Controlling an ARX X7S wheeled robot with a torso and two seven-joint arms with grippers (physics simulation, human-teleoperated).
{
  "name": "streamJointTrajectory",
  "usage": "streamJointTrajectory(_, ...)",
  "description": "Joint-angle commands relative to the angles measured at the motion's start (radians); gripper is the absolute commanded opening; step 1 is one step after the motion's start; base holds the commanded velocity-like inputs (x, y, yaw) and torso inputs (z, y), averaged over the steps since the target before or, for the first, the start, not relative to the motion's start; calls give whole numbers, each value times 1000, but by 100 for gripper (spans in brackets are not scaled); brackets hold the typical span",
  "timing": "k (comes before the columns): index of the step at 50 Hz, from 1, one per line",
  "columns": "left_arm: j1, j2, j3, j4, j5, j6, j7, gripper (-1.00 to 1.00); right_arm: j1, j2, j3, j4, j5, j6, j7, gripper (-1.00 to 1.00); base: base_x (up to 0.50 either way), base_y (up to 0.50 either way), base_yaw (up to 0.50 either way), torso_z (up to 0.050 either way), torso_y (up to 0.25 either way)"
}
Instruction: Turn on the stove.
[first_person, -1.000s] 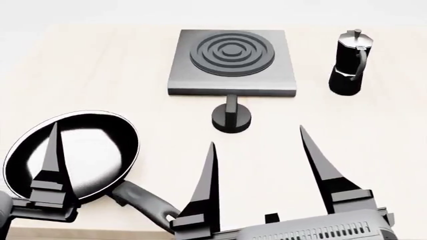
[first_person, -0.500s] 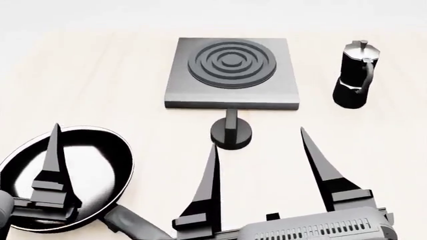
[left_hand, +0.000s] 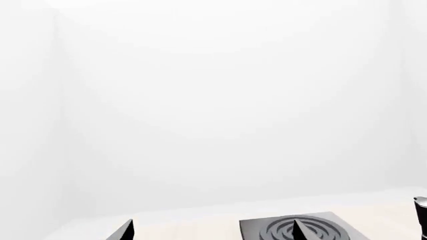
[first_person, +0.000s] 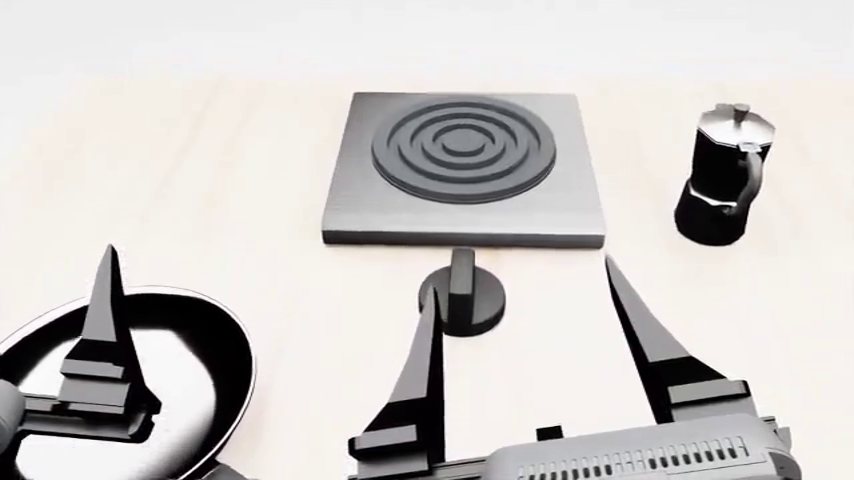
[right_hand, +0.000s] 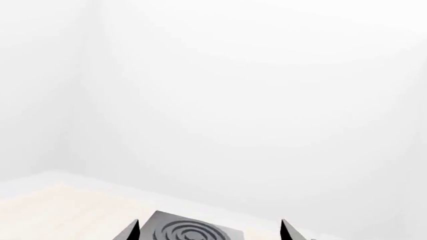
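Note:
The stove (first_person: 461, 165) is a flat grey square plate with raised concentric rings, at the middle back of the table. Its round black knob (first_person: 463, 300) with an upright ridge sits just in front of it. My right gripper (first_person: 521, 280) is open and empty. The knob shows between its two fingers, close to the tip of the left one. The stove also shows between those fingers in the right wrist view (right_hand: 193, 231). My left gripper (left_hand: 210, 235) is open and empty. One of its fingers (first_person: 104, 330) stands over the frying pan. The knob is out of both wrist views.
A black frying pan (first_person: 200, 380) lies at the front left, partly cut off by the frame. A black moka pot (first_person: 721, 175) stands to the right of the stove, and its edge shows in the left wrist view (left_hand: 421, 215). Light wooden table (first_person: 200, 200).
The stove, knob and moka pot have slid down the head view toward me. The pan has slipped further out at the bottom left. Both grippers keep their place and opening.

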Motion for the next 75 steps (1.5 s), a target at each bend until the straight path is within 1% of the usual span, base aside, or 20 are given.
streamJointTrajectory(1, -2, -4, 3, -2, -5, 1, -5, 100, 0, -1, 5, 1, 5, -2, 1, 100, 211, 0, 0, 0, 0)
streamJointTrajectory(58, -5, -23, 15, 0, -27, 2, -32, 100, 1, 9, -2, 2, 13, -2, 15, 100, 211, 0, 0, 0, 0)
streamJointTrajectory(73, -5, -27, 11, -5, -36, 11, -38, 100, -7, 1, 26, 97, 48, -43, 33, 100, 30, 0, 0, 0, 0)
streamJointTrajectory(75, -4, -28, 12, -7, -36, 13, -38, 100, -3, 2, 22, 111, 47, -18, 34, 100, 0, 0, 0, 0, 0)
